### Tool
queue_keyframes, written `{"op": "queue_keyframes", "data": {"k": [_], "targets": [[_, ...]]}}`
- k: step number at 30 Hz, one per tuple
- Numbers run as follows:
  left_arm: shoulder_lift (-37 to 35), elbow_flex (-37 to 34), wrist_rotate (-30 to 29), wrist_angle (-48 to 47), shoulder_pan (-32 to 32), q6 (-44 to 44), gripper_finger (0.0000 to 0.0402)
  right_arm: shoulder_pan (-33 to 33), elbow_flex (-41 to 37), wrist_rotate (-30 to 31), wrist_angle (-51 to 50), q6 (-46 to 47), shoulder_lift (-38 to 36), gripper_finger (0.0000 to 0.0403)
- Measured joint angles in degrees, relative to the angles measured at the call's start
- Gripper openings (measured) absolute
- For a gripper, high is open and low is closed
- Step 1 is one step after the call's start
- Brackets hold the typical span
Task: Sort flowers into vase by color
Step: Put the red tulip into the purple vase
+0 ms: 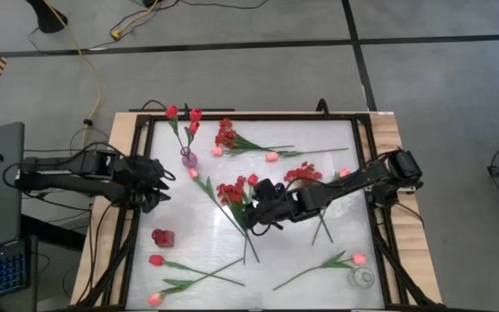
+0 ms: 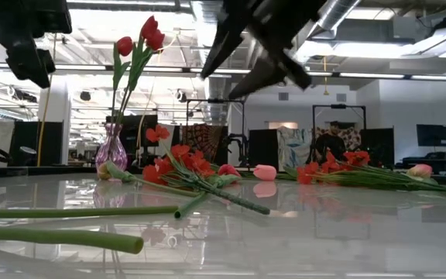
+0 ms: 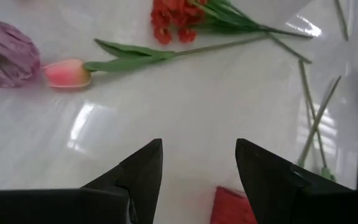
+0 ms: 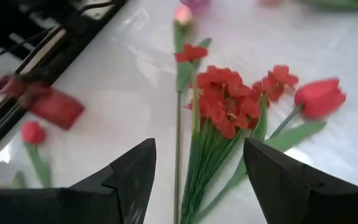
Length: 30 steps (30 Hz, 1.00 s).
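On the left side of the white glossy surface (image 1: pixel 319 173), the left gripper (image 1: pixel 156 180) hovered with its fingers (image 3: pixel 143 174) spread and nothing between them. Just beside it stood a small purple glass vase (image 1: pixel 187 158), which held three red tulips on green stems (image 1: pixel 184 114), upright above its neck. A pink tulip (image 1: pixel 194 172) lay close to the base of the vase. Nearer the front edge, a small red container (image 1: pixel 162 237) stood alone, and I could not tell if something was inside.

In the middle, the right gripper (image 1: pixel 260 201) hung above a spray of small red blossoms (image 1: pixel 231 190) and a loose red tulip (image 4: pixel 319 98); its fingers (image 4: pixel 129 177) were apart and touched no flower. More flowers lay scattered toward the back and the right. At the front right corner stood a clear glass vase (image 1: pixel 362 278) with a pink tulip (image 1: pixel 358 257) lying just beside it.
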Motion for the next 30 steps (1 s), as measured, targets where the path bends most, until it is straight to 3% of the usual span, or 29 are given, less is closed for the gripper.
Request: {"op": "queue_keyframes", "data": {"k": [8, 14, 18, 30], "targets": [[-0.3, -1.4, -2.1, 2.0, -1.1, 3.8, 0.0190, -3.2, 2.8, -5.2, -1.6, 7.3, 9.5, 0.0269], [-0.3, -1.4, -1.9, 1.8, -1.1, 3.8, 0.0190, -4.0, 9.6, -7.4, -11.8, 9.5, 15.9, 0.0269], [-0.3, -1.4, -2.1, 1.8, -1.1, 3.9, 0.0190, -3.5, 13.6, -7.4, -16.1, 10.2, 17.9, 0.0269], [-0.3, -1.4, -2.5, 2.0, -1.1, 4.3, 0.0190, -2.2, 13.9, -7.3, -18.4, 15.7, 18.7, 0.0269]]}}
